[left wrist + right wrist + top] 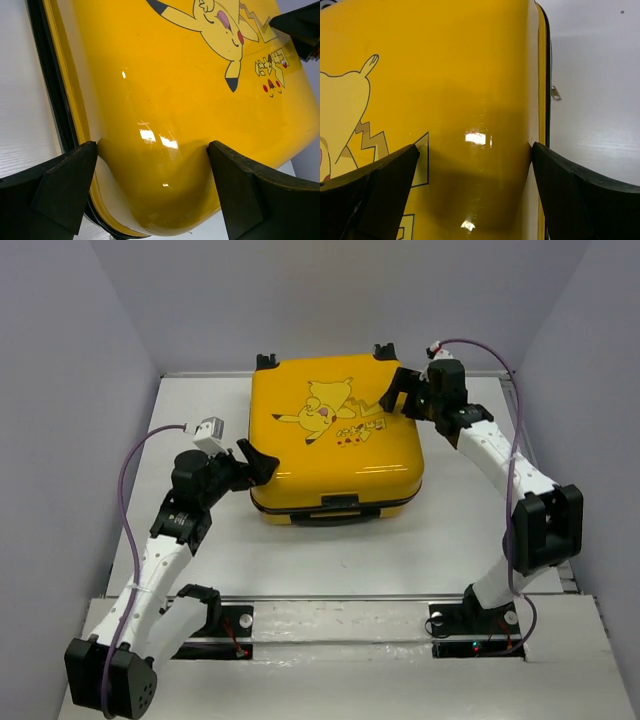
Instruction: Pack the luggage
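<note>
The luggage (335,435) lies shut on the table (200,400). The left gripper (256,462) at its near-left corner and the right gripper (394,394) over its far-right corner gape wide, empty. A one-sided shove may skid the slick shell.

Robot lab cell, test bench sort. My left base (205,612) and right base (475,625) bolted side by side on metal rail (340,625) at near edge of white table (200,570). Plain grey panels close me in: left wall (60,390), back wall (330,290), right wall (600,360). Purple cable (125,480) loops loose to camera (208,429) on my left wrist, second cable (490,348) on right. Yellow luggage (335,440) lies on tabletop, even flat light on everything
</note>
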